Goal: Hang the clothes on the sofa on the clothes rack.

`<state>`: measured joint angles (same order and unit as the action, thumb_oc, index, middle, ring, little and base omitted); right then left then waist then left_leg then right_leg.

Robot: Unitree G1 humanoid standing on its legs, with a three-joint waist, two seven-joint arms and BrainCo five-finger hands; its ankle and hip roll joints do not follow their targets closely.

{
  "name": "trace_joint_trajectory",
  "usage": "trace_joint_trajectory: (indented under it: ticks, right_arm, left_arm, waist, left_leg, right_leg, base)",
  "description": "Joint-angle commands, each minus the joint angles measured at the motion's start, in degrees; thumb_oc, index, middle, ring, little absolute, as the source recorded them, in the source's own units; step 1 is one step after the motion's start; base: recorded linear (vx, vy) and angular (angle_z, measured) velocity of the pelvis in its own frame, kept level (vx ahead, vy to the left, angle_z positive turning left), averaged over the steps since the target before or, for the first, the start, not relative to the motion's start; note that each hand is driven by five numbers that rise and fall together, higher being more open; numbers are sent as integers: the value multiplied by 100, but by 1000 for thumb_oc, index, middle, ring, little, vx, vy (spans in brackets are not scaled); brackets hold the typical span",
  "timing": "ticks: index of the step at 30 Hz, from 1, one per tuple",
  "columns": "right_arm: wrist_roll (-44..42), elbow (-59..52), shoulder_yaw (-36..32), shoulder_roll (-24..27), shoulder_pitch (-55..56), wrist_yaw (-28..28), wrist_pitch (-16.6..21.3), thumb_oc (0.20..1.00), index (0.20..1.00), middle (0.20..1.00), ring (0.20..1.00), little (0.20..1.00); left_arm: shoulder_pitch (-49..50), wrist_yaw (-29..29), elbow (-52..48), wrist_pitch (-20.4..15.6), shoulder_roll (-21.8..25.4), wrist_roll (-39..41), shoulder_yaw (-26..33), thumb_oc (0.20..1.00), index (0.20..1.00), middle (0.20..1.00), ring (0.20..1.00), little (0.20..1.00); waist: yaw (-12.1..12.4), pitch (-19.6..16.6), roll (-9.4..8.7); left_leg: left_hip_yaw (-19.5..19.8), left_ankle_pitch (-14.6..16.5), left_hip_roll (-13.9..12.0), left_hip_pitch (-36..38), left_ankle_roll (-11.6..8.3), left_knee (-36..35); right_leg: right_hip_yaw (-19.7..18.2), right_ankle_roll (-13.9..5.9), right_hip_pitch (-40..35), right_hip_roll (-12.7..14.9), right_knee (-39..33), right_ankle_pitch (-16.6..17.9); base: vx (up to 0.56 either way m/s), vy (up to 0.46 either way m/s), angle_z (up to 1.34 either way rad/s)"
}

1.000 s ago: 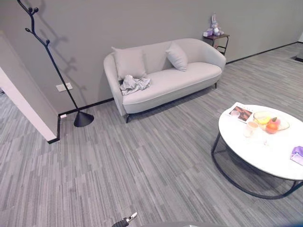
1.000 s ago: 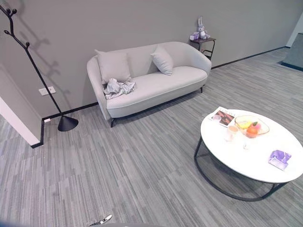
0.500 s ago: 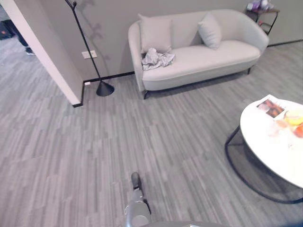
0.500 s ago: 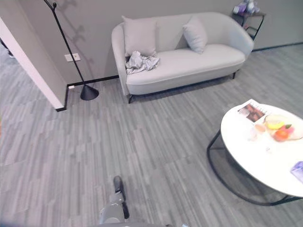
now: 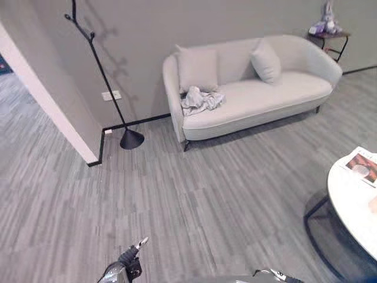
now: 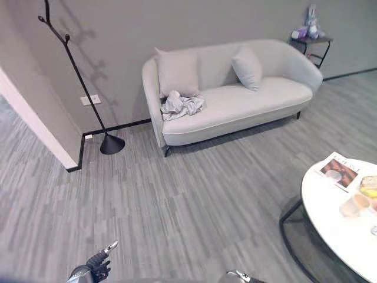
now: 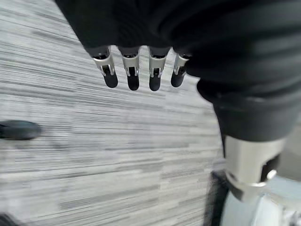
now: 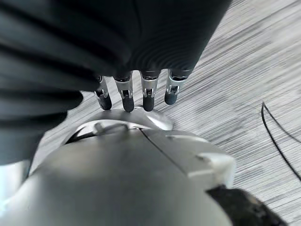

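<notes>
While both hands (image 7: 141, 75) (image 8: 136, 94) hang slack and empty, clothes (image 5: 200, 100) wait on the sofa (image 5: 265, 97) — approach, then grasp; rack (image 5: 97, 65) stands beside the sofa.

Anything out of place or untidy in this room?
Yes: a grey garment lies crumpled on the left end of the sofa, against a cushion, while the coat rack nearby stands bare. Nothing else stands out.

Camera view swung since a moment ago, left hand (image 5: 131, 259) now lower at the bottom edge with less arm showing, right hand (image 6: 241, 275) newly peeking in beside it
</notes>
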<state>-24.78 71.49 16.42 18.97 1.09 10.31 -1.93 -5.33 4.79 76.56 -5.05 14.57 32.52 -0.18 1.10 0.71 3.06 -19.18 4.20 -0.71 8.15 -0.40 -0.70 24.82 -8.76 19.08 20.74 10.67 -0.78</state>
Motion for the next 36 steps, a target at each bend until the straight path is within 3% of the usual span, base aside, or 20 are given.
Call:
trace_joint_trajectory:
  ticks: [1, 4, 6, 9, 10, 11, 12, 13, 14, 16, 17, 19, 21, 22, 23, 24, 27, 31, 33, 36]
  right_arm:
    - [-82, -230, -339, -479, -318, 63, 121, 1000, 1000, 1000, 1000, 1000]
    - [-128, -110, -648, -490, -128, 23, 5, 1000, 1000, 1000, 1000, 1000]
    - [-109, -32, -736, -470, -9, 86, -51, 1000, 1000, 1000, 1000, 1000]
    - [-39, 0, -699, -457, 65, 81, -26, 1000, 1000, 1000, 1000, 1000]
    - [22, -11, -625, -447, 15, 68, -11, 1000, 1000, 1000, 1000, 1000]
    - [257, -90, -330, -415, -97, 100, 15, 1000, 1000, 1000, 1000, 1000]
    - [357, -214, -206, -383, -116, 136, 16, 1000, 1000, 1000, 1000, 1000]
    - [357, -215, -205, -382, -116, 136, 15, 1000, 1000, 1000, 1000, 1000]
    - [630, -620, 168, -382, -181, 105, 69, 1000, 1000, 1000, 1000, 1000]
    - [742, -944, 357, -287, -172, 53, 128, 1000, 1000, 1000, 1000, 1000]
    - [866, -1181, 450, -171, -190, 20, 151, 1000, 1000, 1000, 1000, 1000]
    - [1157, -1961, 424, 165, -222, -161, 162, 1000, 1000, 1000, 1000, 1000]
    - [1188, -2414, 330, 322, -192, -145, 136, 1000, 1000, 1000, 1000, 1000]
    - [1279, -2996, 81, 601, -149, -151, 164, 1000, 1000, 1000, 1000, 1000]
    - [1377, -3156, 21, 710, -121, -170, 169, 1000, 1000, 1000, 1000, 1000]
    - [1381, -3171, 17, 720, -109, -169, 161, 1000, 1000, 1000, 1000, 1000]
    - [1782, -3575, -178, 1006, -196, -312, 220, 1000, 1000, 1000, 1000, 1000]
    - [1796, -3529, -29, 954, -418, -287, 232, 1000, 1000, 1000, 1000, 1000]
    - [1842, -3393, 114, 818, -428, -205, 248, 1000, 1000, 1000, 1000, 1000]
    - [1801, -3259, 156, 729, -376, -194, 315, 1000, 1000, 1000, 1000, 1000]
  left_arm:
    - [216, -119, 18, -157, 32, -78, 181, 1000, 1000, 1000, 1000, 1000]
    - [140, -170, 181, -81, 34, -274, 290, 1000, 1000, 1000, 1000, 1000]
    - [202, -171, 329, -61, 33, -473, 341, 1000, 1000, 1000, 1000, 1000]
    - [270, -185, 393, -92, -2, -483, 369, 1000, 1000, 1000, 1000, 1000]
    - [285, -220, 363, -131, -43, -378, 374, 1000, 1000, 1000, 1000, 1000]
    - [289, -279, 258, -165, -110, -21, 459, 1000, 1000, 1000, 1000, 1000]
    - [312, -256, 252, -175, -128, 65, 493, 1000, 1000, 1000, 1000, 1000]
    - [313, -255, 252, -175, -129, 65, 494, 1000, 1000, 1000, 1000, 1000]
    - [263, -337, 278, -168, -379, 41, 315, 1000, 1000, 1000, 1000, 1000]
    - [364, -184, 156, -37, -247, -256, 194, 1000, 1000, 1000, 1000, 1000]
    - [376, -136, -43, -159, -252, -250, 32, 1000, 1000, 1000, 1000, 1000]
    - [353, -118, -604, -143, -352, -264, -252, 1000, 1000, 1000, 1000, 1000]
    - [397, -120, -846, -134, -338, -142, -225, 1000, 1000, 1000, 1000, 1000]
    - [468, -89, -1035, -90, -292, -72, -86, 1000, 1000, 1000, 1000, 1000]
    - [490, -78, -1085, -71, -284, -79, -44, 1000, 1000, 1000, 1000, 1000]
    - [495, -79, -1089, -69, -292, -80, -45, 1000, 1000, 1000, 1000, 1000]
    - [618, -112, -964, 32, -278, -193, 318, 1000, 1000, 1000, 1000, 1000]
    - [804, -167, -655, 56, -156, -46, 697, 1000, 1000, 1000, 1000, 1000]
    - [938, -165, -406, 83, -123, -175, 797, 1000, 1000, 1000, 1000, 1000]
    - [991, -214, -261, 10, -45, -266, 853, 1000, 1000, 1000, 1000, 1000]
  waist:
    - [195, 423, -93]
    - [111, 374, -31]
    - [49, 284, -104]
    - [-2, 231, -193]
    - [-80, 259, -247]
    - [-84, 358, -196]
    - [-67, 380, -220]
    - [-74, 377, -210]
    - [15, 439, -460]
    - [196, 517, -576]
    - [247, 540, -625]
    - [300, 544, -633]
    - [286, 494, -604]
    - [273, 421, -530]
    - [261, 379, -490]
    - [259, 375, -501]
    - [315, 416, -303]
    - [511, 376, -336]
    - [665, 233, -367]
    - [872, 144, -622]
  left_leg:
    - [-104, -172, -109, -516, -274, 387]
    - [57, 203, -225, -286, -430, 651]
    - [146, 436, -273, -87, -529, 791]
    - [321, 462, -382, 81, -656, 984]
    - [398, 295, -411, 92, -669, 1106]
    - [577, -215, -729, -43, -723, 1824]
    - [653, -588, -890, -241, -730, 2420]
    - [664, -581, -903, -253, -734, 2435]
    - [669, -1627, -1363, -634, -803, 3634]
    - [250, -1911, -2018, -904, -986, 4426]
    - [11, -1793, -2127, -1102, -1022, 4484]
    - [-244, -1368, -1876, -1834, -977, 4180]
    - [-351, -1311, -1722, -1955, -933, 3758]
    - [-724, -1397, -1591, -2046, -915, 2407]
    - [-897, -1481, -1536, -2044, -896, 1707]
    - [-916, -1519, -1491, -2005, -884, 1622]
    - [-1134, -2299, -1656, -2015, -977, -330]
    - [-1290, -2501, -2008, -2132, -1035, -390]
    - [-1438, -2535, -1913, -1962, -936, -323]
    - [-1413, -2298, -1635, -2080, -786, 93]
  right_leg:
    - [51, -433, -1229, 547, -1273, 1229]
    - [191, -616, -1141, 967, -1529, 1604]
    - [145, -624, -1239, 1000, -1522, 1663]
    - [4, -624, -1343, 852, -1341, 1667]
    - [-88, -595, -1225, 850, -1137, 1701]
    - [-305, -315, -1185, 434, -583, 1179]
    - [-249, -152, -1268, 257, -544, 972]
    - [-237, -148, -1271, 248, -545, 969]
    - [-103, 274, -1623, -284, -628, 586]
    - [-29, 538, -2068, -786, -869, 233]
    - [-30, 569, -2260, -939, -1062, 189]
    - [-181, 570, -2543, -1103, -1414, 175]
    - [-231, 519, -2565, -1137, -1530, 194]
    - [-208, 362, -2622, -1173, -1567, 126]
    - [-177, 308, -2673, -1184, -1567, 61]
    - [-175, 301, -2673, -1160, -1567, 65]
    - [-15, 233, -3153, -1388, -1540, -217]
    - [-167, 272, -3553, -1612, -1225, -677]
    - [-256, 235, -3776, -1660, -1040, -880]
    - [-229, 79, -3848, -1319, -526, -545]
  base:
    - [496, -364, 100]
    - [444, -350, 74]
    - [461, -392, 77]
    - [441, -479, 25]
    - [484, -713, 22]
    - [422, -721, 21]
    - [318, -539, 29]
    - [379, -746, -4]
    - [426, -819, -5]
    - [461, -841, -18]
    - [375, -487, -39]
    - [361, -249, -21]
    - [250, -49, -6]
    - [298, 8, -51]
    - [298, 8, -47]
    - [229, 31, -33]
    - [469, -7, -42]
    - [576, -94, -22]
    - [680, -67, -29]
    - [563, 35, -28]
